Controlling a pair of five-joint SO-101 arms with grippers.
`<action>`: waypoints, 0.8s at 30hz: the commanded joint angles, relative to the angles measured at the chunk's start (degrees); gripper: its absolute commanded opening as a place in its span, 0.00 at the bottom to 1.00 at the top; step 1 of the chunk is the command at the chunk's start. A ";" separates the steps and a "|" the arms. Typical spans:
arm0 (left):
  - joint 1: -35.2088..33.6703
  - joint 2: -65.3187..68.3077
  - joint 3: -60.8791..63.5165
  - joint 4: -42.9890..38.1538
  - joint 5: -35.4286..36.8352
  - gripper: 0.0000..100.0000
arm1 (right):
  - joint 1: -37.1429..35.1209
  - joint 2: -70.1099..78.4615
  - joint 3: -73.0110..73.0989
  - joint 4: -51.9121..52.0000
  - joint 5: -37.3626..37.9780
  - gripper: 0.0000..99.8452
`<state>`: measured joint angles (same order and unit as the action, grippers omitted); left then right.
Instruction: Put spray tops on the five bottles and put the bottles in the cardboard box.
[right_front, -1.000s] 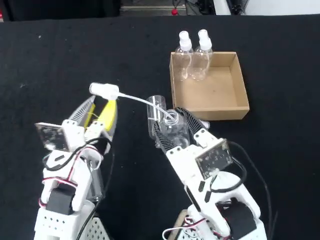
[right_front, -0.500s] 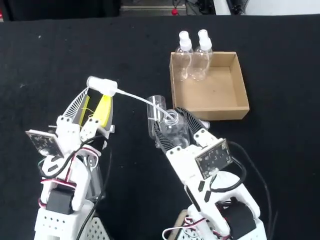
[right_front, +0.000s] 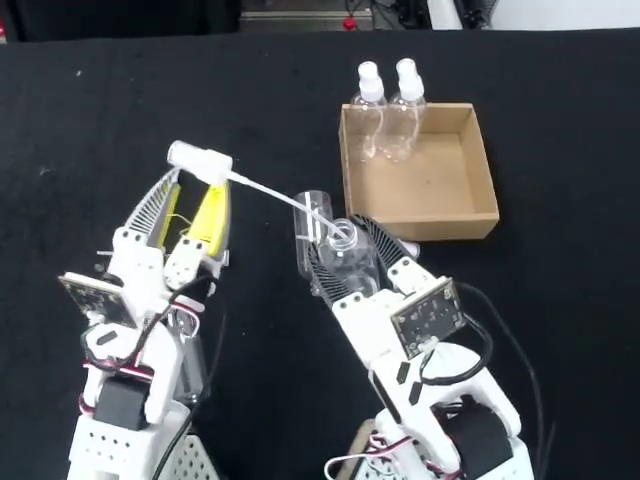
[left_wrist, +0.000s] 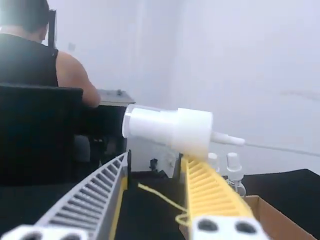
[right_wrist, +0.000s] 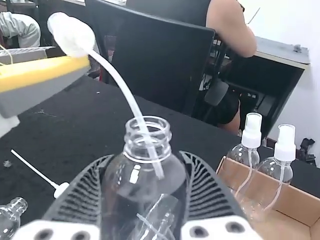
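One spray top (right_front: 200, 160) at left gripper (right_front: 195, 182) tips

White arms (right_front: 400, 330), yellow and black ribbed jaws

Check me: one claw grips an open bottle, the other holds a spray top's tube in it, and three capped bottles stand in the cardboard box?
Not three: the high view shows two capped bottles standing in the cardboard box. The rest is right: right claw on the open bottle, left claw on the spray top.
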<state>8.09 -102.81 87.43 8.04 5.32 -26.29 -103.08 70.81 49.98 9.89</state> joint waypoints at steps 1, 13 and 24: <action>3.56 0.35 -1.80 -1.32 -2.55 0.17 | -0.53 -5.93 -1.01 -1.67 -0.44 0.01; 3.74 0.44 -10.33 2.99 -2.55 0.17 | -0.62 -5.93 -2.51 0.00 -0.44 0.01; 12.53 8.00 -19.21 9.58 -10.29 0.17 | -0.62 -5.93 -2.51 0.09 -0.44 0.01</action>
<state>14.42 -101.49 73.27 17.36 0.75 -26.37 -103.08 70.81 49.98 9.80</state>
